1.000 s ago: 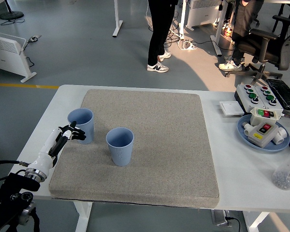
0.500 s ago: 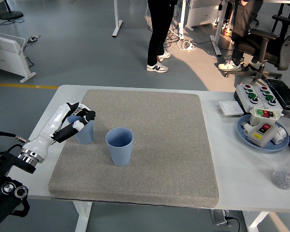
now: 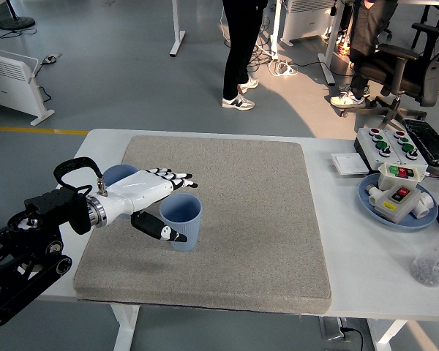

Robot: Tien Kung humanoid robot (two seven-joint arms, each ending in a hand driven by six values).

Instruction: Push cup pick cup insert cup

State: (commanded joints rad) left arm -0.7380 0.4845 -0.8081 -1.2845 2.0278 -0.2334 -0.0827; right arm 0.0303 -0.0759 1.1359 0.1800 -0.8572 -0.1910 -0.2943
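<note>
- Grey textured mat (image 3: 263, 219) on the white table (image 3: 351, 270): our left hand (image 3: 155, 201) has swung from the far blue ribbed plastic cup (image 3: 117, 175) to the near blue ribbed plastic cup (image 3: 183, 219).
- Fingers (image 3: 172, 177) spread above its rim, thumb low; nothing grasped yet.
- Both cups stand upright, apart; we judge picking comes next.

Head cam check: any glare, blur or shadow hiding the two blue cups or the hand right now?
Head view: even light over the mat, no glare on it; a bright sun patch lies on the floor beyond the table. The near cup is sharp, though the left hand crosses its near side. The far cup is mostly hidden behind that hand. Fingertips look slightly soft.
</note>
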